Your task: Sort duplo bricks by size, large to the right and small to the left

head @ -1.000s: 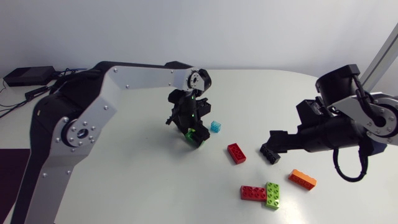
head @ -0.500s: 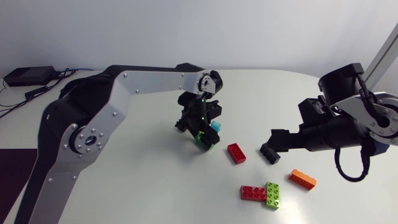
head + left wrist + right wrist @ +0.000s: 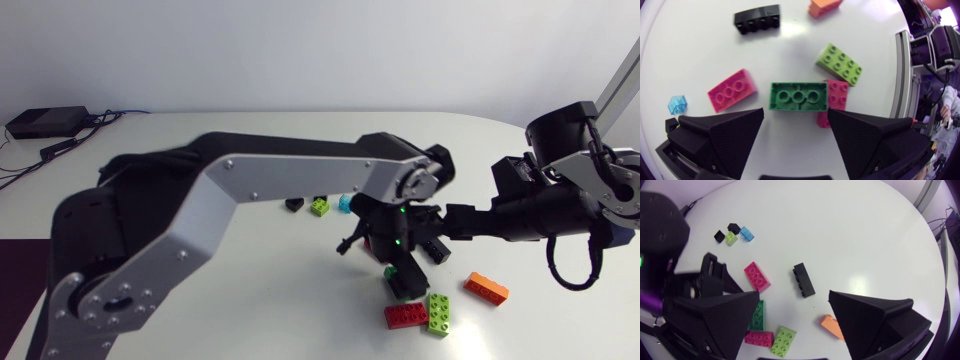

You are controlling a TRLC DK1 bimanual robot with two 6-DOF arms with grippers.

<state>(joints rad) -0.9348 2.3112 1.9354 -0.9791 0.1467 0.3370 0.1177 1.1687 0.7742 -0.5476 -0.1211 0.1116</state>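
**A:** Entry. Where does the green brick (image 3: pixel 798 96) lie?

**B:** Held above the table (image 3: pixel 700 45), studs down, over the large-brick group on the right side. The left wrist view puts it in the left gripper (image 3: pixel 795 117), centred on the gap. Its long axis runs across that gap, from finger to finger.

**A:** Gripper state?

**B:** The left fingers stand spread around the ends of the green brick and hold it. The right gripper (image 3: pixel 794 300) is spread wide and empty, near the black brick (image 3: pixel 804 280).

**A:** Neighbours?

**B:** The red brick (image 3: pixel 838 95) sits at one end of the green brick. The lime brick (image 3: pixel 840 63) lies just beyond, against the red one. The pink brick (image 3: pixel 732 90) is just beside the other end, with a gap between. The orange brick (image 3: pixel 824 6) is farther ahead.

**A:** Nearer arm?

**B:** The left, holding it. Judgement: the brick is still being carried. A sideways sweep could drag a finger into the pink or red brick.

**A:** Unclear items?

**B:** In the head view the left gripper covers nearly all of the green brick. The orange brick is cut off in the left wrist view. The blue brick (image 3: pixel 747 233), a small lime brick (image 3: pixel 730 239) and a small black piece (image 3: pixel 719 236) sit together, well apart from the large group.
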